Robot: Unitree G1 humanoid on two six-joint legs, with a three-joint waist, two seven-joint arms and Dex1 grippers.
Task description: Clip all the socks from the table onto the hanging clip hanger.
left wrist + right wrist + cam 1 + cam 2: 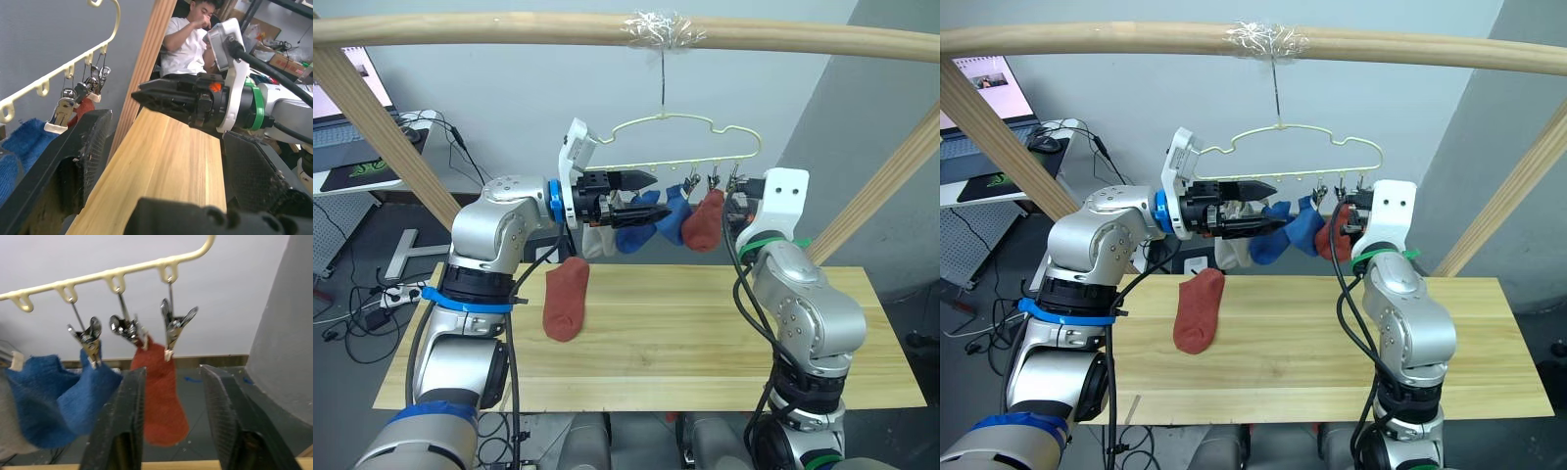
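The pale yellow-green clip hanger (685, 137) hangs by its hook from the top pole. Clipped to it are a light grey sock (597, 240), two blue socks (651, 230) and a rust-red sock (703, 220). Another rust-red sock (566, 299) lies on the table (705, 343), left of centre. My left gripper (661, 194) is open and empty, level with the hanging socks and pointing right. My right gripper (171, 369) is partly open and closing at the hung red sock (159, 396), below the end clip (175, 325), which seems to hold nothing.
A thick wooden pole frame (509, 29) spans the top, with slanted legs at both sides. A white desk with a laptop (352, 147) and cables stands at the far left. A person (188, 39) sits beyond the table's far end.
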